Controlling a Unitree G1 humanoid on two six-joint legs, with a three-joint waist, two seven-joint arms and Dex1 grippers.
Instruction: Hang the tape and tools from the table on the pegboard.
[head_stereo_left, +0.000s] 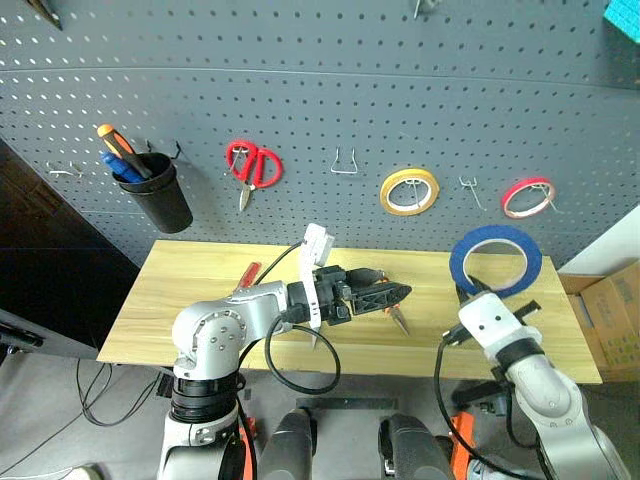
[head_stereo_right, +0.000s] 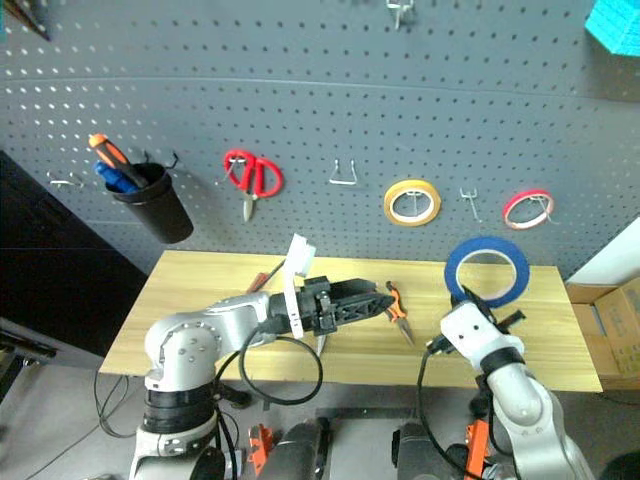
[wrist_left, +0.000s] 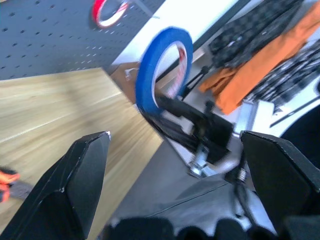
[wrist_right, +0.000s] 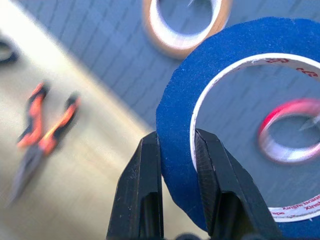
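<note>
Tape stands on edge in the right gripper, lifted clear of the table in front of the pegboard. Its two fingers are clamped across the band, one on the blue outer face, one inside the white core. I judge the roll light and stiff enough to keep its ring shape, with a matte, unslippery face, so a pinch through the wall at the bottom suits it and leaves the upper arc free to drop over a hook. A bare hook sits between the yellow roll and the red roll. Left gripper hangs spread wide and empty over the table, near the pliers. A red-handled tool lies further left on the wood
</note>
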